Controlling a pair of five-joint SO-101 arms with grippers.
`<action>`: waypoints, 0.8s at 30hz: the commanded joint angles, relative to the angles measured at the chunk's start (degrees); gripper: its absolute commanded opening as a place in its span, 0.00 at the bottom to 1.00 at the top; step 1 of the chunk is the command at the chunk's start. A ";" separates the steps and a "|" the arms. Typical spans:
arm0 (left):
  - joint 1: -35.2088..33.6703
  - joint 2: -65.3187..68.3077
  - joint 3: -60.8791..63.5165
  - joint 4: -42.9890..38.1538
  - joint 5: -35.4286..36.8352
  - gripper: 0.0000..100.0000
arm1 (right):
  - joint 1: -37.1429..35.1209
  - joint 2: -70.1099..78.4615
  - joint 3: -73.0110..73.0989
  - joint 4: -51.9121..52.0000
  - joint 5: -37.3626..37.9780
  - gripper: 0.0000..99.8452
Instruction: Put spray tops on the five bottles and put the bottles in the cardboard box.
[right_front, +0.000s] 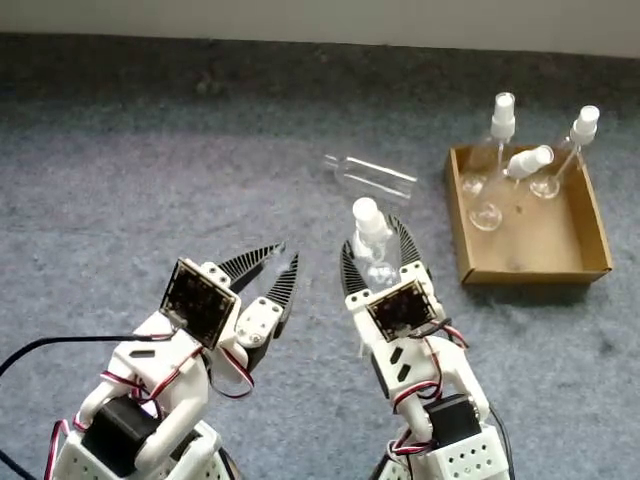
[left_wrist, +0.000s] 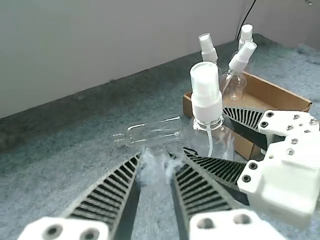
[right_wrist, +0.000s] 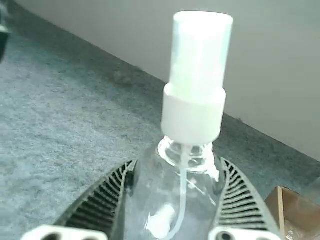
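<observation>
The right gripper (right_front: 375, 245) clasps an upright clear bottle with white spray top (right_wrist: 172, 200). The left gripper (right_front: 287, 255) stands nearly closed beside it. A topless clear bottle (right_front: 372, 178) lies near the brown cardboard box (right_front: 456, 215).

Cut off, hidden, blurred
The left arm (right_front: 140, 410) and right arm (right_front: 440, 420) are cut off at the high view's bottom edge. The base of the bottle (right_front: 375, 255) is hidden inside the right gripper (right_front: 372, 235). A whitish blur (left_wrist: 150, 171) at the left gripper (left_wrist: 156, 162) is unidentifiable.

White arms (right_front: 412, 362), black servos (right_front: 115, 435), black ribbed tool fingers (right_front: 252, 263), red-white-black wires (right_front: 435, 365), dark screws (left_wrist: 248, 166).
</observation>
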 joint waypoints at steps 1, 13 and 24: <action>-2.68 -3.03 1.45 1.41 0.00 0.01 | 2.33 -1.10 5.85 0.22 -0.62 0.14; -20.53 -11.56 4.35 8.79 -0.35 0.01 | 11.74 -0.84 5.14 6.02 -0.26 0.14; -29.41 -11.47 9.54 10.55 -0.26 0.01 | 22.37 -0.75 -7.96 12.26 -0.53 0.14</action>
